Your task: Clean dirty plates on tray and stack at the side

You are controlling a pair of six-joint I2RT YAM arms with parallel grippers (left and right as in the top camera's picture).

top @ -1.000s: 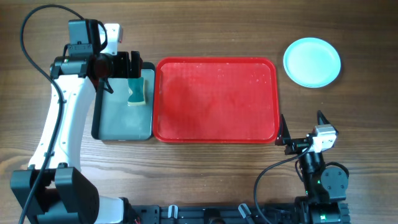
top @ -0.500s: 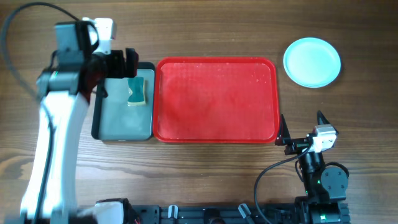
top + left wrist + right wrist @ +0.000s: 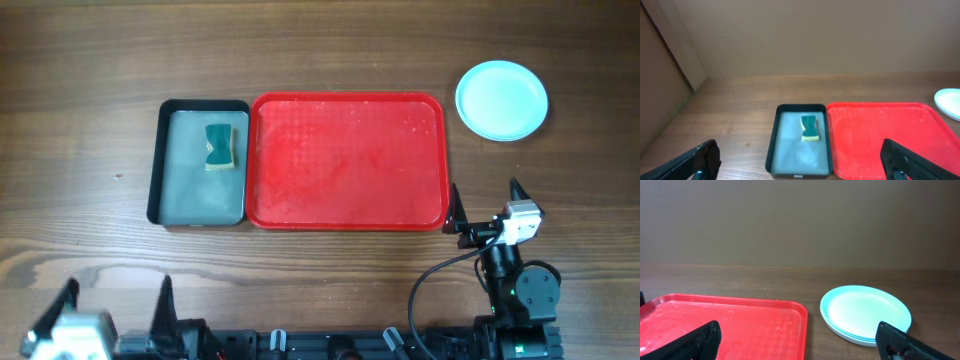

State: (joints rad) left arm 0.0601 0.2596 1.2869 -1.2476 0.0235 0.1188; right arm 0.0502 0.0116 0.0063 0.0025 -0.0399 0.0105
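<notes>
Zero plates lie on the tray (image 3: 346,160); the plates (image 3: 502,100) sit in one stack on the table beyond its far right corner, where the task wants them, so we judge the job done. Sponge (image 3: 218,146) lies in the grey tray (image 3: 200,200) just left; left gripper (image 3: 115,295) and right gripper (image 3: 484,195) sit at the near edge, jaws spread wide, holding and touching nothing
</notes>
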